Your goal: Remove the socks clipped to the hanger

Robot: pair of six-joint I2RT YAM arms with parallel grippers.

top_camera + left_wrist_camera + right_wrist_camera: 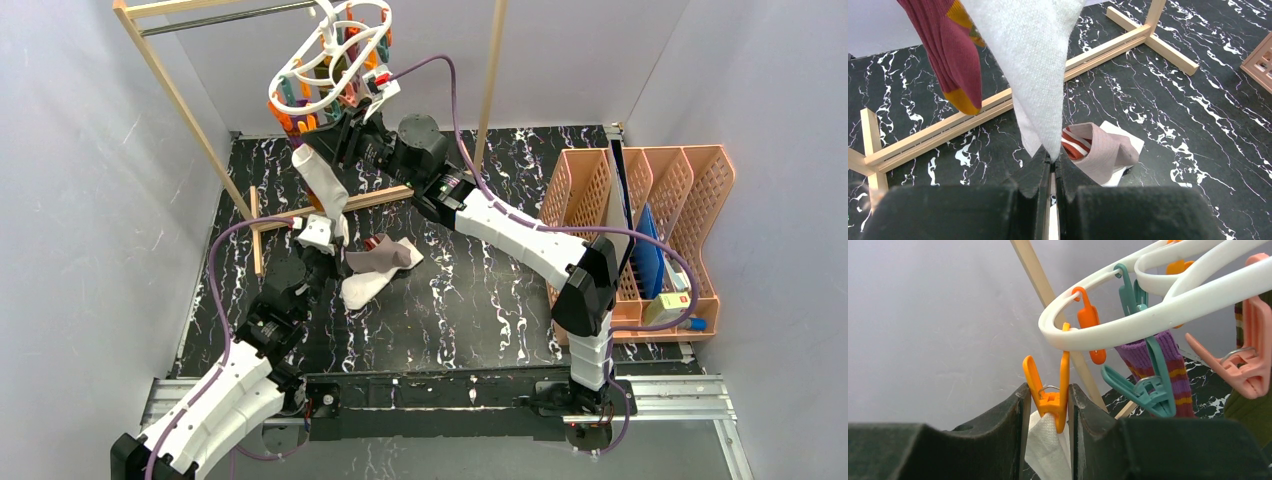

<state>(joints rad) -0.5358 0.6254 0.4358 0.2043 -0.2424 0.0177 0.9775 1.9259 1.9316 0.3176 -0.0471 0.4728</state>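
The white hanger (335,55) hangs from the rack's rod at the back; it also shows in the right wrist view (1148,315). A white sock (322,178) hangs from its orange peg (1053,395). My right gripper (1047,390) is closed against both sides of that peg, with the sock's top (1045,445) below it; it sits under the hanger (347,128). My left gripper (1052,159) is shut on the white sock's lower tip (1038,75), well above the table (330,232). A maroon sock with an orange toe (950,55) and a purple striped sock (1158,355) stay clipped.
A tan sock (385,258) over a red-striped one and a white sock (365,288) lie on the black marbled table. The wooden rack's base bar (948,125) crosses behind the left gripper. An orange file organizer (650,230) stands at the right. Teal (1148,387) and pink (1250,365) pegs dangle nearby.
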